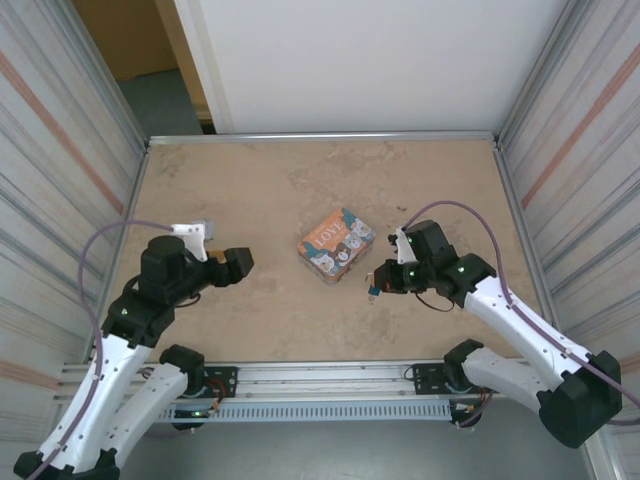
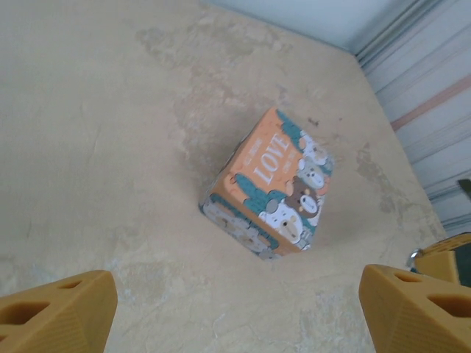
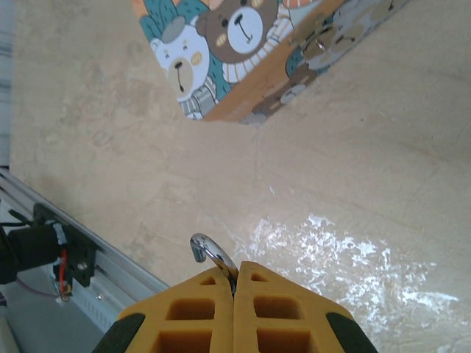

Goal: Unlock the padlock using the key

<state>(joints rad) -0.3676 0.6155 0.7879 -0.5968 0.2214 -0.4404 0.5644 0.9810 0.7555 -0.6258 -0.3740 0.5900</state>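
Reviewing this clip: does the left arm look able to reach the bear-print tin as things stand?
Probably yes. The left gripper faces the tin, jaws open, with just bare table between them.

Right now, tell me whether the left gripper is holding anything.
No. The left wrist view has the left gripper with its fingers spread wide and nothing clamped between them; the box lies on the table beyond.
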